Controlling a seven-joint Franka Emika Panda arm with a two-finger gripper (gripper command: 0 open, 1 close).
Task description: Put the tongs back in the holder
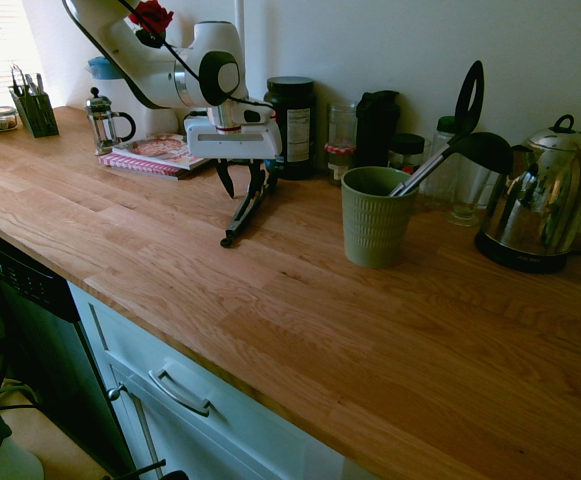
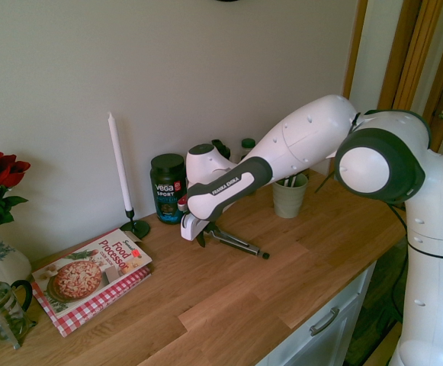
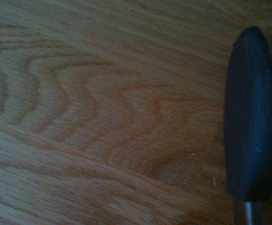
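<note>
Although the long slim metal tongs with black tips (image 1: 246,208) lie on the wooden counter (image 1: 270,320), the first exterior view shows the white arm's gripper (image 1: 240,180) straddling their upper end; whether it already clamps them I cannot tell. The ribbed sage-green cup holder (image 1: 374,215) stands well apart, with a black ladle (image 1: 450,140) inside.

In the second exterior view the tongs (image 2: 236,244) rest flat, near the gripper (image 2: 203,236).

The wrist view shows one black tip (image 3: 252,117) over wood. I judge that lifting, carrying and dropping in all remain.
</note>
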